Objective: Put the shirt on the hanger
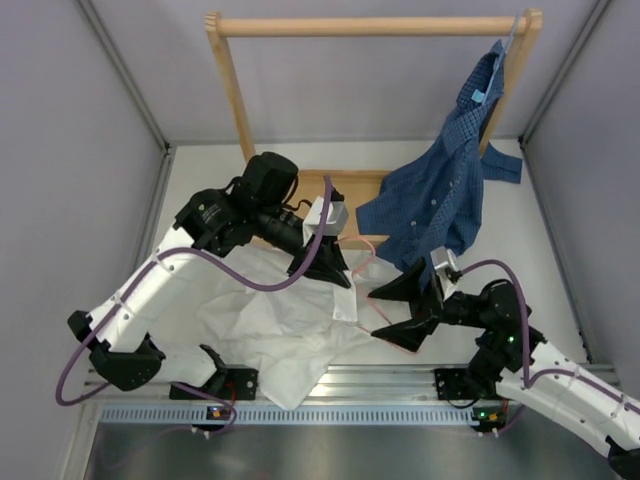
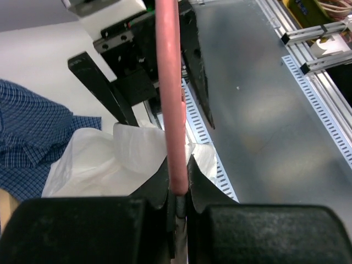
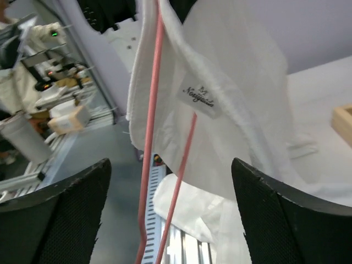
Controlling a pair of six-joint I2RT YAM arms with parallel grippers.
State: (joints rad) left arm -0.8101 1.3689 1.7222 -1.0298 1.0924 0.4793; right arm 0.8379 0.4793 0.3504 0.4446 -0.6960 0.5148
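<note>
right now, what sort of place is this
Probably a robotics lab cell: two arms bolted to a railed table, grey partition walls, and a wooden clothes rack holding a blue checked shirt.

We find both arms built alike, with white links and black joints. The left arm (image 1: 150, 285) carries a purple cable (image 1: 250, 283) along its length. The right arm (image 1: 570, 390) carries the same and shows a green light (image 1: 511, 340) at 4 o'clock in the top view. The fingers (image 3: 55, 214) are black, tapered and mesh-textured.
</note>
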